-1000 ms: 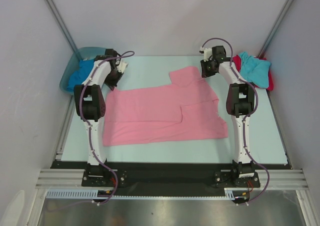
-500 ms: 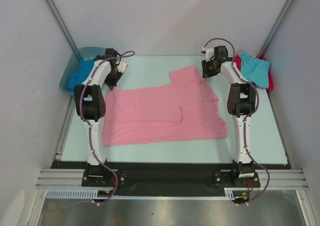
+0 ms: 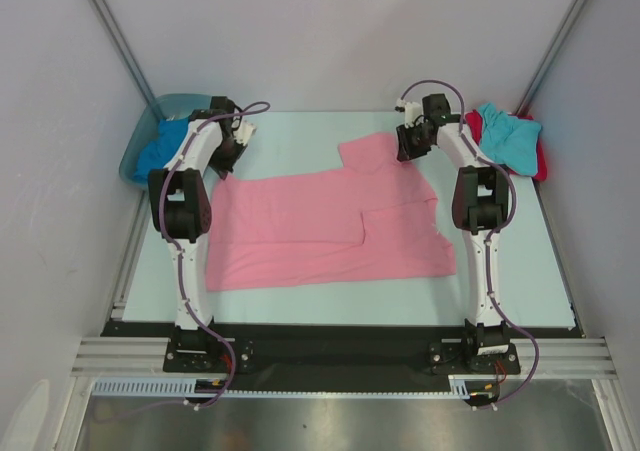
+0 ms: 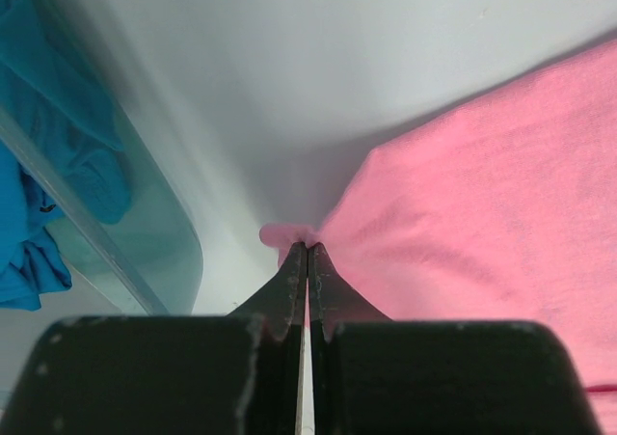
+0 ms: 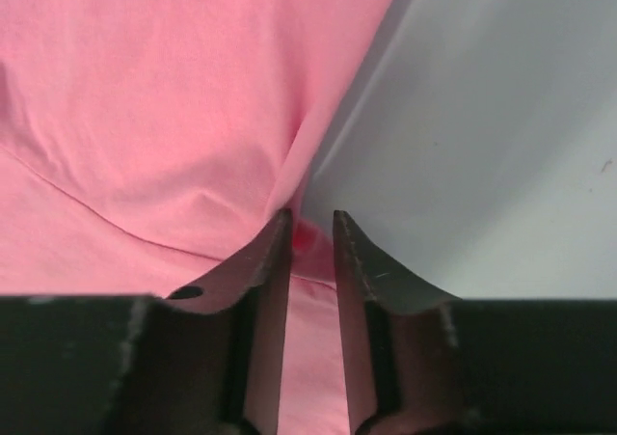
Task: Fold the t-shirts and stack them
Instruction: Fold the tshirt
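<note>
- Top external view: a soft short-sleeved pink t-shirt [image 3: 320, 233] is lying partly folded on the pale table [image 3: 300, 131]. Its long axis is running left to right, and one sleeve is pointing toward the far edge.
- The left gripper [image 3: 224, 167] is sitting at the shirt's far left corner, and the right gripper [image 3: 407, 149] at the far sleeve's right edge.
- A blue-green translucent plastic tub [image 3: 163, 102] is standing just beyond the left gripper at the table's far left corner, with a royal blue t-shirt [image 3: 160, 153] bunched inside.
- A crumpled turquoise t-shirt [image 3: 508, 134] is lying on a red t-shirt [image 3: 541, 161] at the far right edge, just beside the right arm.
- Bare table is showing along the far side, along the near side, and in a strip to the right of the pink t-shirt.
- Left wrist view: the left gripper [image 4: 307, 261] is pressing its jaws fully together on a small tuft at the corner of the pink t-shirt [image 4: 482, 194].
- The tub's wall [image 4: 145, 232] is curving close by on the left and bare table [image 4: 337, 78] is lying ahead.
- Right wrist view: the right gripper [image 5: 310, 234] is nipping a fold of the pink t-shirt's [image 5: 164, 97] edge, and its jaws are standing a narrow gap apart around the cloth.
- Creases are running into the fingertips. The shirt's edge is slanting up to the right, with bare table [image 5: 501, 146] filling the right side.
</note>
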`<state>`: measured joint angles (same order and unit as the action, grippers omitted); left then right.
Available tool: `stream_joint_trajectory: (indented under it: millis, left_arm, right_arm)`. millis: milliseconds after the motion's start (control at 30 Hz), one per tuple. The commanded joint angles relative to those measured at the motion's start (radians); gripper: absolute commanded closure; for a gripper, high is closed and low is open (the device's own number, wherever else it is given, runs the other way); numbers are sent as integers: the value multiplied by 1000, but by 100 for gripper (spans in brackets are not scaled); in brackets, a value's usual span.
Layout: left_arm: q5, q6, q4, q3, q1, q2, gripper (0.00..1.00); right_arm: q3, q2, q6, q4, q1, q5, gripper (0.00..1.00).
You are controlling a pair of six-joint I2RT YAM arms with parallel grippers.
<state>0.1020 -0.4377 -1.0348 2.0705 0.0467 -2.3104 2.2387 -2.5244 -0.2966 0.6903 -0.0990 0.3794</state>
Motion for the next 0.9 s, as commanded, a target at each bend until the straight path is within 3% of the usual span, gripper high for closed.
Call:
stream_joint_trajectory:
  millis: [0, 33, 133, 633, 867]
  left_arm:
    - [2, -15, -1, 46, 8, 20, 100]
    - [1, -16, -1, 45, 8, 22, 100]
    - [-2, -15, -1, 39, 8, 25, 100]
    - [-19, -6, 1, 19, 13, 40, 100]
    - [-24, -4, 1, 11, 15, 57, 100]
  right_arm:
    - [-4, 85, -10, 8, -5, 15, 75]
    - [-4, 88, -12, 8, -5, 12, 85]
    - [-16, 96, -10, 3, -4, 1, 100]
    - [76, 145, -45, 20, 4, -37, 100]
    - [17, 188, -61, 31, 7, -26, 100]
